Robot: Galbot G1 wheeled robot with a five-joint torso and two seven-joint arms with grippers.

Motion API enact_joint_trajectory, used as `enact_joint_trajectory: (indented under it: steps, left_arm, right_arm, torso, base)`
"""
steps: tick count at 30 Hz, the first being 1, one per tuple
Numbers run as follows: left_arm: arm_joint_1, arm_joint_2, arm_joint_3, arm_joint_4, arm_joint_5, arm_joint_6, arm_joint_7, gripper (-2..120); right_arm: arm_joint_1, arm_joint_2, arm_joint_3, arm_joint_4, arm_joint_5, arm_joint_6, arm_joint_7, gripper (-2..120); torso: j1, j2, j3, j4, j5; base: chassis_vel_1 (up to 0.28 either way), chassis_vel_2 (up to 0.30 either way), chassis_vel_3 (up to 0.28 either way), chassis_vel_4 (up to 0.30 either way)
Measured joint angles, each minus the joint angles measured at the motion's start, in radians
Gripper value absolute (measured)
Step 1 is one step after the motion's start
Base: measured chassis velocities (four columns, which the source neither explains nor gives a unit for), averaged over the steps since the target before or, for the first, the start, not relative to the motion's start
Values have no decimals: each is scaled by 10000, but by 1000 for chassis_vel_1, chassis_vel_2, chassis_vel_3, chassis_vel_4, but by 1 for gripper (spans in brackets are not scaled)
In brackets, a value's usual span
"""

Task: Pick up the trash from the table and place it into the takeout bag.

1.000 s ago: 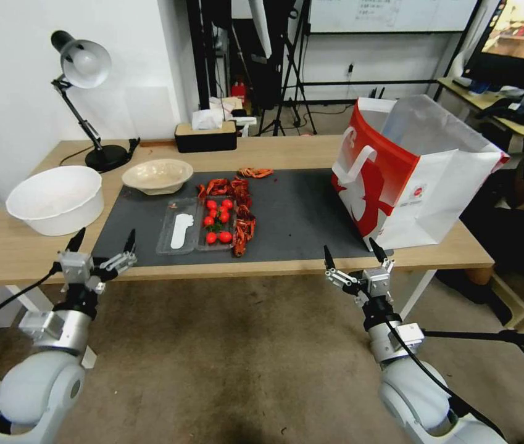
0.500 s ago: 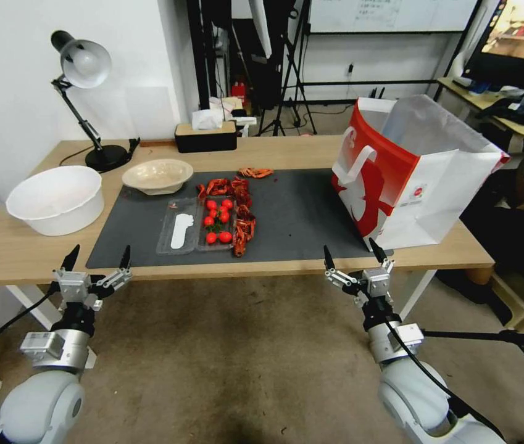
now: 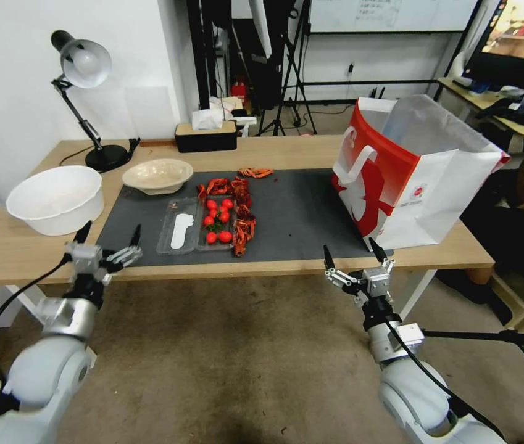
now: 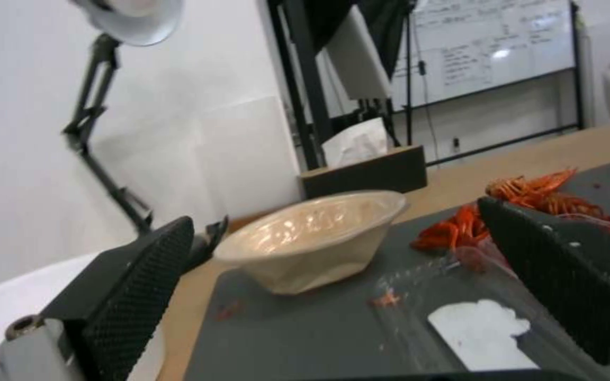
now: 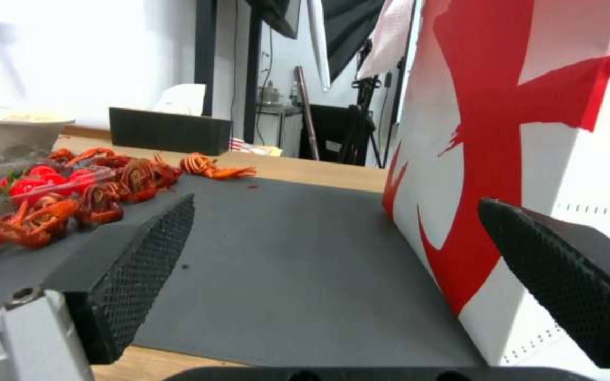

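Task at start, nothing visibly bagged. Left gripper [image 3: 107,242] and right gripper [image 3: 351,258], both wide and empty, at table [image 3: 286,151] near edge. Paper bowl [image 3: 157,175], clear tray [image 3: 197,225], crayfish shells [image 3: 242,213] on mat; takeout bag [image 3: 410,172] stands far right.

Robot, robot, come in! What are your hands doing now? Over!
Left gripper open, at table's near edge. Right gripper open, near takeout bag. Paper bowl untouched. Nothing blocking.

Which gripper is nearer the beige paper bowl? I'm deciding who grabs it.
Left. The left gripper hangs at the table's near edge below the paper bowl; the right gripper waits near the takeout bag.
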Motion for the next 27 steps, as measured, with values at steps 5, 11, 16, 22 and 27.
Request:
enact_joint_trajectory:
  steps: [5, 11, 16, 22, 27]
  left_arm:
    - [-1495, 861, 923, 1518, 860, -29, 694, 100]
    - [-2739, 1584, 1713, 3081, 1859, -111, 1372, 100]
    - [-3652, 1759, 2131, 3810, 2520, -254, 1671, 100]
    - [-4857, 1874, 2888, 4464, 2813, -255, 1743, 100]
    - [-5710, 1916, 3626, 5101, 2889, -257, 1767, 100]
  right_arm:
    - [-8, 6, 6, 6, -9, -15, 0, 100]
    - [14, 46, 12, 8, -15, -40, 1, 100]
    - [42, 84, 8, -33, -19, -56, 1, 100]
    - [114, 105, 0, -130, -21, -65, 3, 100]
    - [178, 104, 2, -163, -21, -78, 11, 100]
  torso:
    - [1, 0, 1, 0, -5]
    - [1, 0, 1, 2, -1]
    - [1, 0, 0, 0, -1]
    - [1, 0, 0, -1, -4]
    - [1, 0, 0, -1, -2]
  base:
    - [0, 0, 0, 0]
    - [0, 0, 0, 0]
    - [0, 0, 0, 0]
    - [0, 0, 0, 0]
    - [0, 0, 0, 0]
